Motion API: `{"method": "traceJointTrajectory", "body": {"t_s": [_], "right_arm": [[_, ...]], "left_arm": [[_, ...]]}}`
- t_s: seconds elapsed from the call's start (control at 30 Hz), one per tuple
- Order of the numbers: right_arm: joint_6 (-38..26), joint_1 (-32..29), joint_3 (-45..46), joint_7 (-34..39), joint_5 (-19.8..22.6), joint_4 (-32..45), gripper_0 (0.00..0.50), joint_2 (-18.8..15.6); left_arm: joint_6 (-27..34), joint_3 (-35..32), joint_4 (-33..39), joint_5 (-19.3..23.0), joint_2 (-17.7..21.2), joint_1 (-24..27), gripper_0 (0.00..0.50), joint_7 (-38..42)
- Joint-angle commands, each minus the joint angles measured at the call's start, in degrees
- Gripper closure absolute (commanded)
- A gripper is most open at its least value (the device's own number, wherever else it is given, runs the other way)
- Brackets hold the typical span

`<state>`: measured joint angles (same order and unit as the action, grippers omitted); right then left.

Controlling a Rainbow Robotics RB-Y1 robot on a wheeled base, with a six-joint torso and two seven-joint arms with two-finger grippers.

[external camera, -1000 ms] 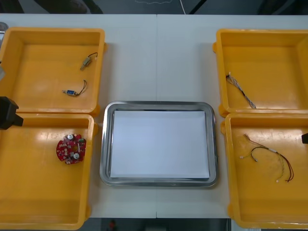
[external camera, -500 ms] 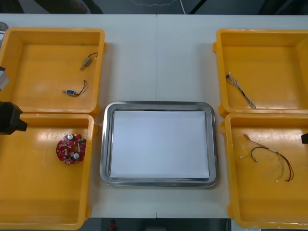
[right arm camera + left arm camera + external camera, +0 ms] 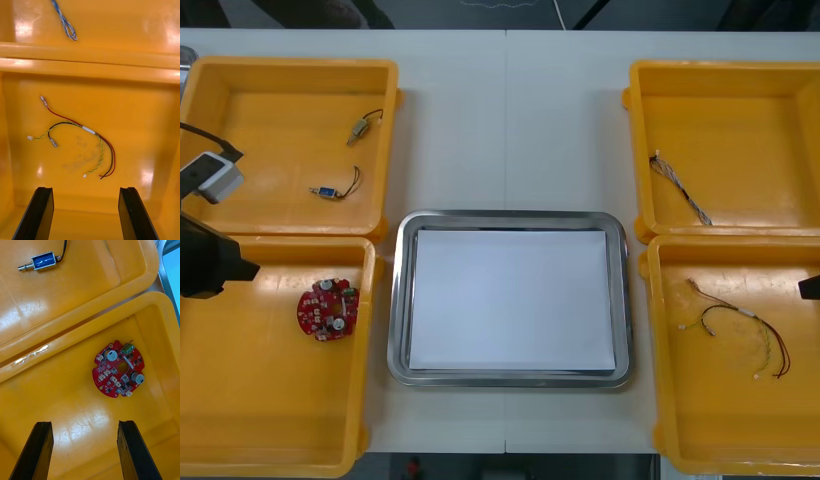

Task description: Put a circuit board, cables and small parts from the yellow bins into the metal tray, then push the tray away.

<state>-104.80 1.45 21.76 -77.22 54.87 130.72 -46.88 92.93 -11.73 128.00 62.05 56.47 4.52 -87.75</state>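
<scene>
The light table (image 3: 510, 120) carries four yellow bins (image 3: 290, 64), two at each side, with a metal tray (image 3: 510, 216) between.

The left arm (image 3: 205, 265) is a black, blocky casing carrying a pale grey box (image 3: 215, 177) with a thin black cable (image 3: 212, 138). The left gripper (image 3: 84, 423) and right gripper (image 3: 86, 189) have flat black fingers (image 3: 37, 450), square-tipped.

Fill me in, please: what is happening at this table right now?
The robot is at the start of loading the metal tray, which holds nothing yet. Its left gripper hovers open to the left of the round red circuit board in the near left yellow bin. Its right gripper hangs open over the red and yellow cable in the near right bin.
</scene>
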Motion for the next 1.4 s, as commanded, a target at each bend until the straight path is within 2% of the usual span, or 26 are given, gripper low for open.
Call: {"method": "traceJointTrajectory", "body": {"t_s": [0.03,0.3,0.5,0.67,0.87,1.07,1.2,1.4], "right_arm": [[3.99,-3.03,-1.29,-3.99,-2.14,1.12,0.000,-3.66],[13.40,-4.61,-6.56,-12.08,-1.70,-4.15,0.000,-6.91],[17.09,-4.61,-9.64,-19.63,-1.44,-8.11,0.000,-7.87],[19.72,-4.44,-12.71,-25.96,-2.14,-10.04,0.000,-9.02],[24.73,-4.44,-16.40,-30.71,-3.11,-13.03,0.000,-9.54],[29.30,-4.44,-19.22,-33.52,-3.11,-17.78,0.000,-9.63],[31.76,-4.17,-21.24,-33.70,-3.37,-19.18,0.000,-9.54],[36.51,-3.65,-25.46,-33.43,-6.01,-21.38,0.000,-9.54]], "left_arm": [[-7.24,3.29,2.70,1.23,5.84,-4.17,0.000,-4.27],[-23.32,9.00,3.14,0.96,11.20,-9.45,0.000,-14.38],[-27.71,11.99,3.14,0.88,14.81,-10.41,0.000,-22.82],[-32.72,13.05,3.14,1.40,16.12,-12.61,0.000,-27.83],[-39.40,17.79,2.26,1.75,17.53,-12.79,0.000,-32.31],[-45.73,24.30,-0.64,2.72,17.88,-10.59,0.000,-38.64],[-48.19,27.11,-1.96,3.34,18.06,-9.36,0.000,-41.63],[-49.60,28.95,-4.16,4.48,18.15,-7.95,0.000,-46.02]]}}
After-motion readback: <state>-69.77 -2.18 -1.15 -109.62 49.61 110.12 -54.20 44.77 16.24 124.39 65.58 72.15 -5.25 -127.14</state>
